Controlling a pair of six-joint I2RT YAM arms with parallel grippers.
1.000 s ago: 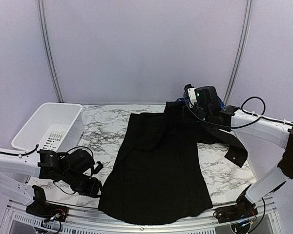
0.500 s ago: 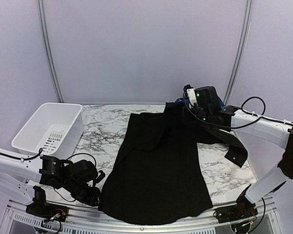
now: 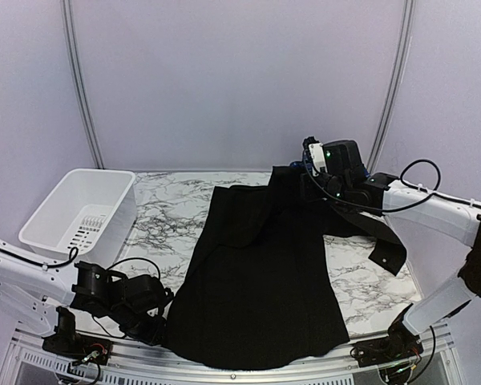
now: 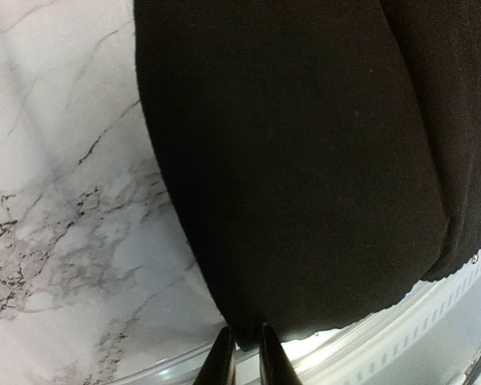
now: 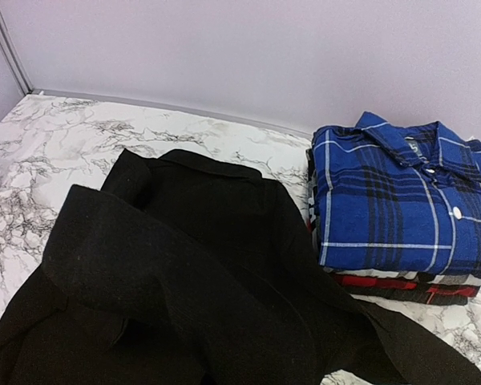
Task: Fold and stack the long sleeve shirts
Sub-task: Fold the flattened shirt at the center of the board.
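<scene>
A plain black long-sleeve shirt (image 3: 260,265) lies spread down the middle of the marble table, its hem at the near edge. My left gripper (image 3: 162,319) sits low at the hem's near left corner. In the left wrist view the left gripper (image 4: 244,330) has its jaws drawn narrow, with the corner of the black shirt (image 4: 305,160) between the tips. My right gripper (image 3: 309,176) hovers at the far right shoulder, where the cloth rises to it. Its fingers are hidden under the black shirt (image 5: 184,257). Folded plaid shirts (image 5: 401,200) are stacked behind, blue-and-white on top.
A white plastic basket (image 3: 120,210) stands at the table's far left. One black sleeve (image 3: 385,253) trails to the right under the right arm. A metal rail (image 4: 433,321) runs along the near edge just past the hem.
My left arm has dropped lower and slid toward the near edge to the hem corner, its jaws closing in. The right arm and the shirt have stayed put.
</scene>
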